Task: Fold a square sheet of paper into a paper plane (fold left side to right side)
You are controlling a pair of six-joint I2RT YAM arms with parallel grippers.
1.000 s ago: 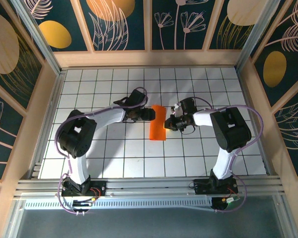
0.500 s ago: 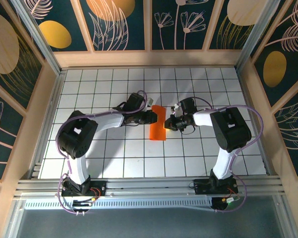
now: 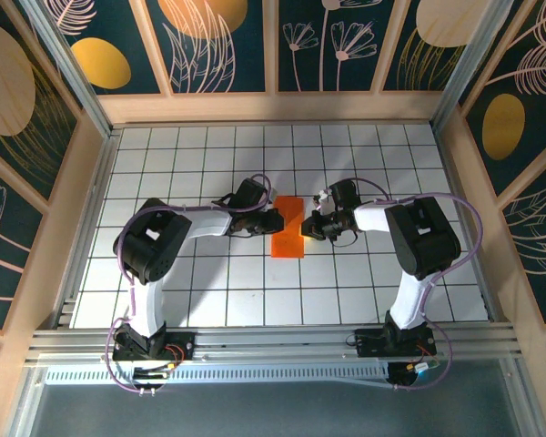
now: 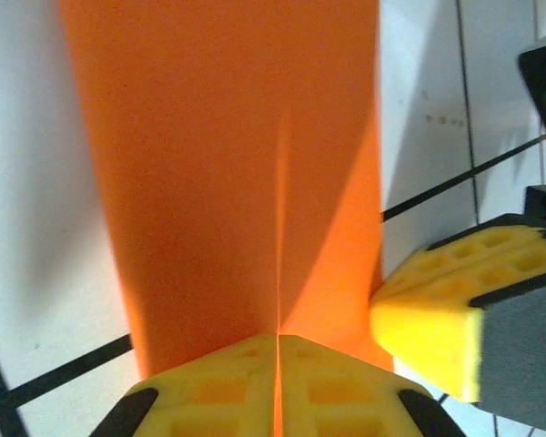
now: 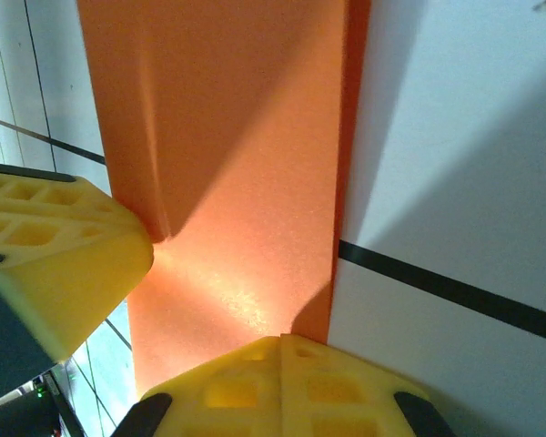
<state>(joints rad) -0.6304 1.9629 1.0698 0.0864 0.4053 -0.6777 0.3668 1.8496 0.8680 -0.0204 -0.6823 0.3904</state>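
Orange paper (image 3: 288,228), folded narrow, raised centre crease, edge seemingly doubled

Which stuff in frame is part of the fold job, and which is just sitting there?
Job:
- bright orange folded paper sheet
- left tool, shut on the sheet's edge
- right tool, shut at the opposite edge

Not job:
- white grid-tiled table
- dark floral wall panels
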